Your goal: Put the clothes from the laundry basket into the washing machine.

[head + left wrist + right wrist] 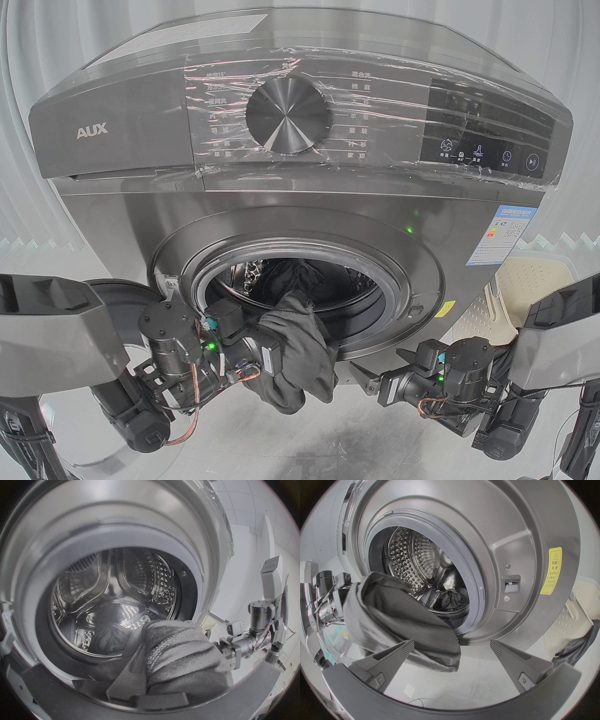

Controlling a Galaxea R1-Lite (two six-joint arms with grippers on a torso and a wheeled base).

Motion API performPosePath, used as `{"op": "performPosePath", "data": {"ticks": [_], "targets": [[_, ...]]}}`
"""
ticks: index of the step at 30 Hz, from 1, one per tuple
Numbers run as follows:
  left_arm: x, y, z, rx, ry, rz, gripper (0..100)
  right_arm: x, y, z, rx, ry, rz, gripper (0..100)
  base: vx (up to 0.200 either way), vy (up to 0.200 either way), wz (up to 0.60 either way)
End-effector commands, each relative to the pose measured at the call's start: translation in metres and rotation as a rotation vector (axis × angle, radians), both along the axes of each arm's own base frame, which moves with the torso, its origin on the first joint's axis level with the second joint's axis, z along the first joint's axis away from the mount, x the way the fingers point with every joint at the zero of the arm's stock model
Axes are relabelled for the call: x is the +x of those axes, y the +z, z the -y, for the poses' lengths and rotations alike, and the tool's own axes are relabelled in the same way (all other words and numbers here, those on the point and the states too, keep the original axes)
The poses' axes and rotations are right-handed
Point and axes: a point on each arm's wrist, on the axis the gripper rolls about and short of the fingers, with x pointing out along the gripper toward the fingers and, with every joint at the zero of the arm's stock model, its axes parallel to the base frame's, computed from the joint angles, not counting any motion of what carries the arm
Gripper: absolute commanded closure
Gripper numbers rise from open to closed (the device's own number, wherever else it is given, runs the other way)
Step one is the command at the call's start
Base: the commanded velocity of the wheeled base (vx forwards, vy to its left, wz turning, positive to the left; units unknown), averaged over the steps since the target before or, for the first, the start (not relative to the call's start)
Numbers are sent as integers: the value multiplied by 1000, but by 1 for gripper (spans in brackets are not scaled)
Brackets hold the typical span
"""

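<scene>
Left arm and right arm: black cylindrical joints, grey shells, orange cables (green lights too); right hand has dark screwed fingers.

The head camera looks down, close, at the washing machine. Both wrist cameras face its drum from opposite sides.

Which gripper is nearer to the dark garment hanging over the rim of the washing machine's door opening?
Left. The left gripper grips the dark garment at the washing machine door rim. The right gripper hangs open lower, to the right, apart from the cloth.
</scene>
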Motion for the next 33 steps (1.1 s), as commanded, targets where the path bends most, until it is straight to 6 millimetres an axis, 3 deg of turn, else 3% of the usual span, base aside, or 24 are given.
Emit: {"op": "performPosePath", "data": {"ticks": [1, 18, 27, 33], "targets": [[19, -20, 14, 12, 3, -15, 100, -1, 0, -1, 1, 5, 1, 0, 0, 0, 0], [34, -27, 26, -9, 3, -4, 100, -2, 0, -2, 1, 11, 1, 0, 0, 0, 0], [70, -44, 48, -50, 31, 46, 100, -2, 0, -2, 1, 10, -1, 0, 0, 0, 0], [86, -44, 58, -88, 50, 84, 100, -2, 0, -3, 1, 12, -1, 0, 0, 0, 0]]}}
